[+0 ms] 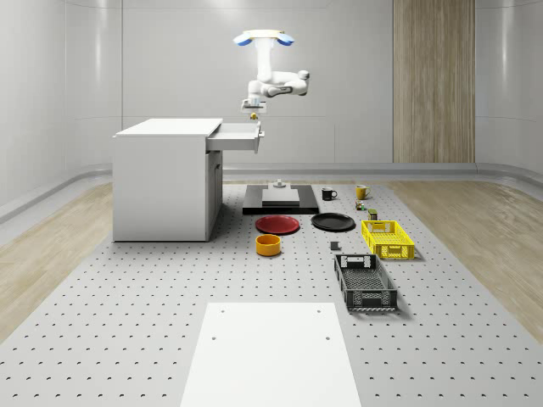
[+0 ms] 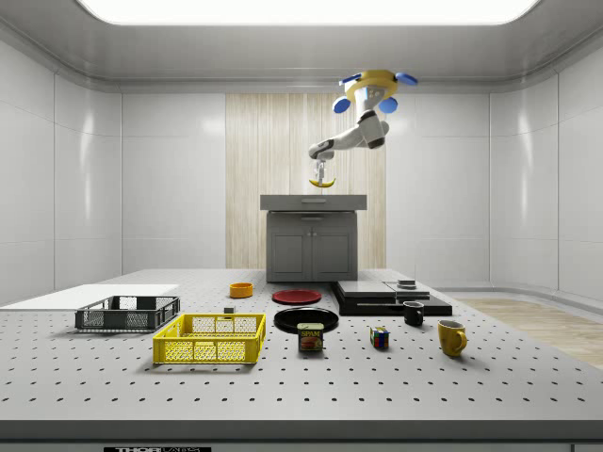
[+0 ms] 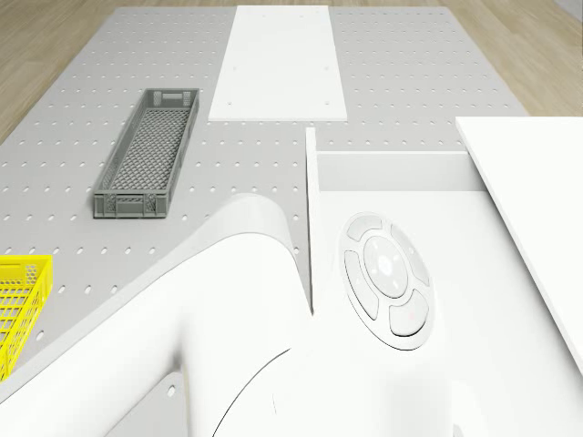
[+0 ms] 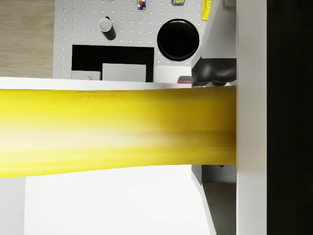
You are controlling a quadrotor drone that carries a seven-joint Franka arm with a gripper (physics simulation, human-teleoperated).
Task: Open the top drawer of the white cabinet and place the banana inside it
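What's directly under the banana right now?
The banana, held in the hand, hangs above the pulled-out top drawer of the white cabinet. The wrist view shows pale drawer surface below it; the banana covers the strip directly beneath. The drone hovers nearby.

Drone view. Our arm (image 3: 273, 319) fills the foreground, its round wrist joint (image 3: 387, 278) lying above the open top drawer (image 3: 401, 173). Beside the drawer we see the white cabinet top (image 3: 537, 200). On the perforated table (image 3: 410, 82) beyond lie a grey crate (image 3: 148, 153), a white panel (image 3: 281, 62) and a yellow basket (image 3: 18, 305).
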